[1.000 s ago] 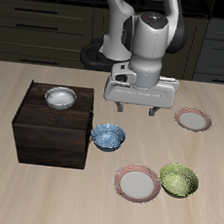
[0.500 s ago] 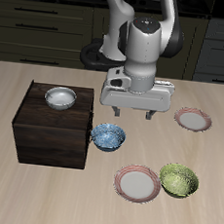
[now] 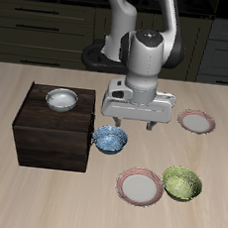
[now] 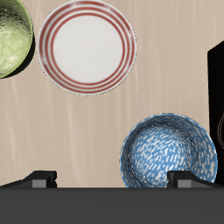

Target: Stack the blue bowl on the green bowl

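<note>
The blue bowl (image 3: 109, 138), light blue with white speckles, stands upright on the table beside a dark wooden box; the wrist view shows the blue bowl (image 4: 168, 150) close under one finger. The olive-green bowl (image 3: 181, 183) sits near the table's front edge, beside a pink-rimmed plate, and the wrist view catches only part of the green bowl (image 4: 10, 37) at the frame's edge. My gripper (image 3: 135, 121) hangs open above the table, just behind the blue bowl and a little to its side, holding nothing. The gripper (image 4: 114, 179) has its jaws spread wide.
A dark wooden box (image 3: 53, 128) carries a white-grey bowl (image 3: 61, 99) on top. One pink-rimmed plate (image 3: 140, 187) lies next to the green bowl, and the wrist view shows this plate (image 4: 87, 45) too. Another plate (image 3: 196, 121) lies farther back.
The gripper has come down and moved toward the table's front edge, closer to the blue bowl. The bowls and plates have not moved.
</note>
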